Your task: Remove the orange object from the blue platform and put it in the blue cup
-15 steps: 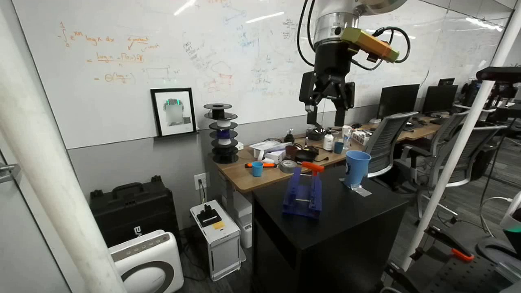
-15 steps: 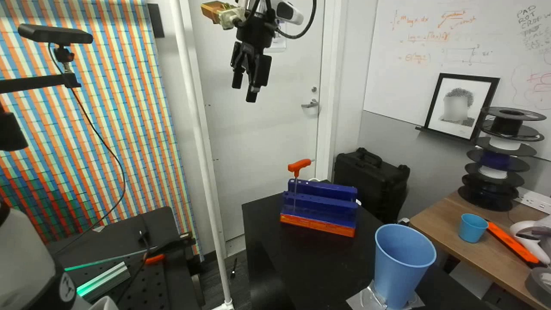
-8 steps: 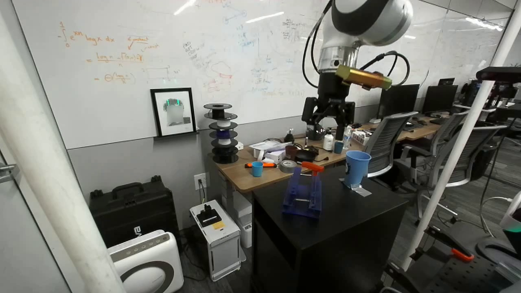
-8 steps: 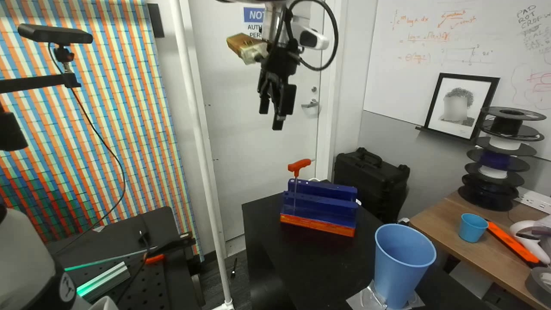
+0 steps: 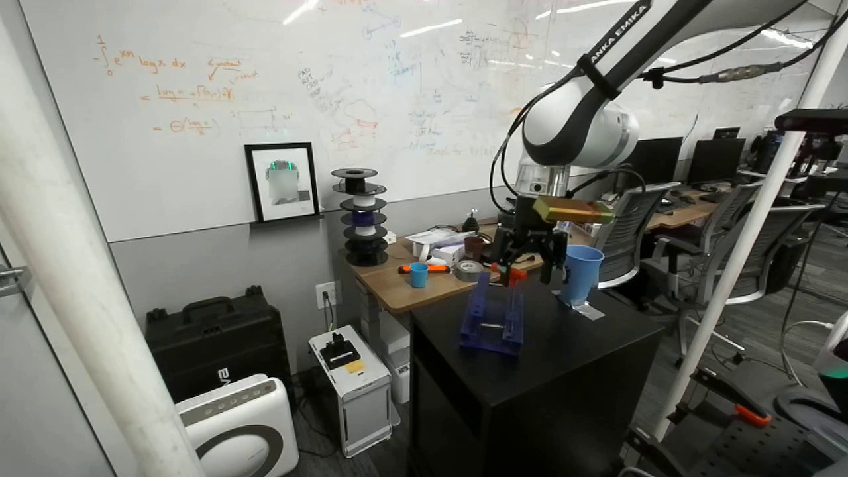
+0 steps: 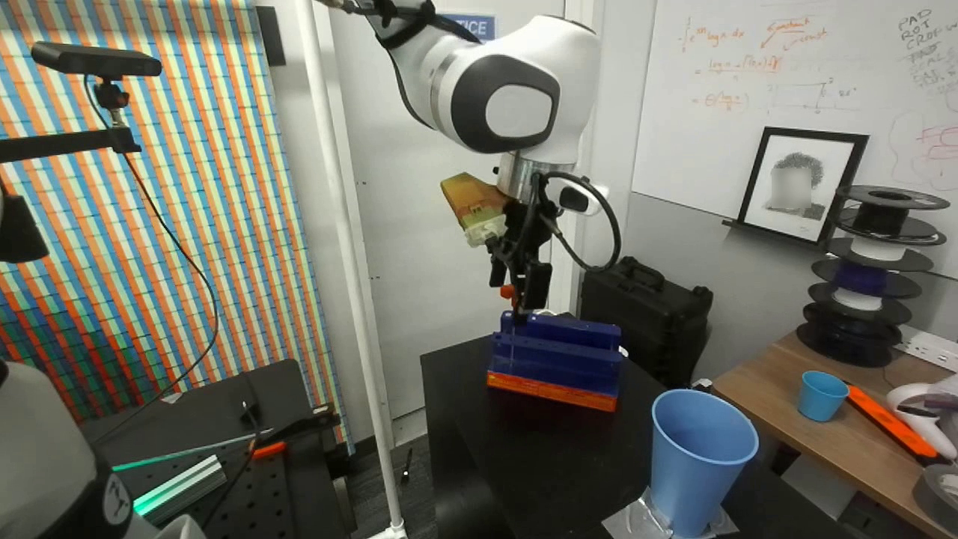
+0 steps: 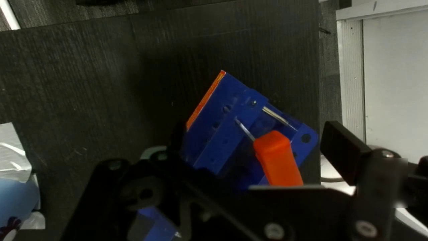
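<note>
I record the gripper [image 5: 528,273] spread wide with nothing held, near the orange tool [image 7: 280,161], which stands upright in the blue platform [image 6: 557,350]; I judge the tool light, stiff, hardly fragile, best gripped across its handle [image 5: 517,276].

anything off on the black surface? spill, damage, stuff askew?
Only one oddity: the blue cup has silvery tape sticking out at its base on the black surface, probably deliberate, to anchor it. The blue platform sits flat with the orange-handled tool standing in it; I see no spill or damage.
</note>
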Available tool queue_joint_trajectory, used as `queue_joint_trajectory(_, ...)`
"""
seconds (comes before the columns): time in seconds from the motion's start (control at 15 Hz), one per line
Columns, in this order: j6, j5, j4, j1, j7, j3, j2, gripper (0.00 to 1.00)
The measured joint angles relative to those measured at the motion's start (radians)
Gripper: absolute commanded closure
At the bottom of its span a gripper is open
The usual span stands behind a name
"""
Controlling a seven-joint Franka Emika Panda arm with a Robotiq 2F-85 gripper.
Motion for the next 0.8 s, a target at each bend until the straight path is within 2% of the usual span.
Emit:
queue_joint_trajectory(0.13,0.023,-0.002,0.006,0.001,-0.009,0.000,0.042,0.34)
queue_joint_trajectory(0.53,0.083,-0.044,0.010,0.002,-0.026,-0.001,0.070,0.82)
queue_joint_trajectory(0.6,0.089,-0.060,0.010,0.004,-0.028,0.000,0.070,0.82)
queue_joint_trajectory(0.8,0.093,-0.104,0.010,0.013,-0.039,0.001,0.070,0.93)
